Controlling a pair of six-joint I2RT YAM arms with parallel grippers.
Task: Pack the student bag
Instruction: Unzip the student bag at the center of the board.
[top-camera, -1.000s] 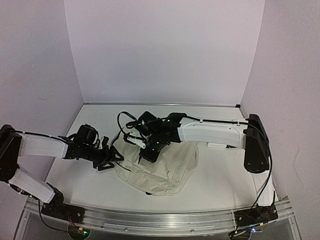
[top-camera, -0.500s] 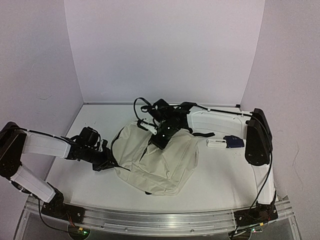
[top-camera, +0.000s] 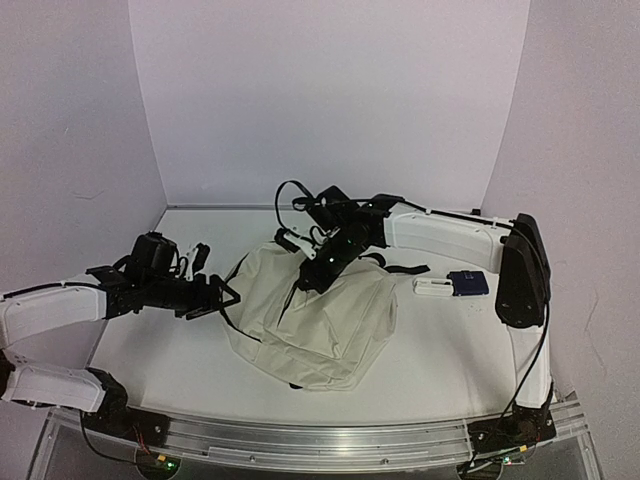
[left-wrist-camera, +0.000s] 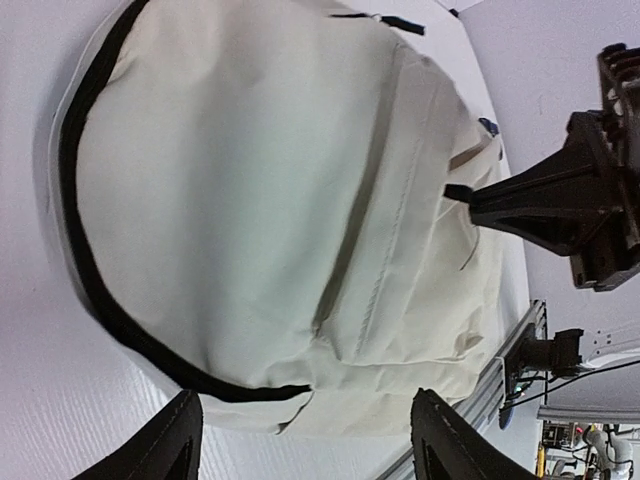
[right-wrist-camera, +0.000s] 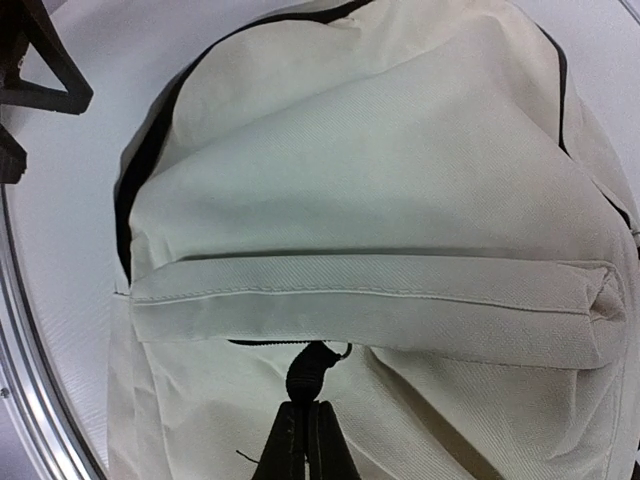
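Note:
The student bag is a cream fabric backpack with black zipper lines, lying flat at the table's middle. My right gripper is over its upper part, shut on the black zipper pull of the front pocket; in the right wrist view the fingertips pinch the pull just below the pocket flap. My left gripper is open and empty at the bag's left edge, not touching it. In the left wrist view the bag fills the frame, with the open gripper before its edge.
A small white and blue object lies on the table right of the bag. A black strap trails from the bag's upper right. A metal rail runs along the front edge. Walls close in the back and sides.
My right gripper pulled slightly toward the back with the pull, and the bag kept about the same shape. My left arm rose, staying by the bag's left edge.

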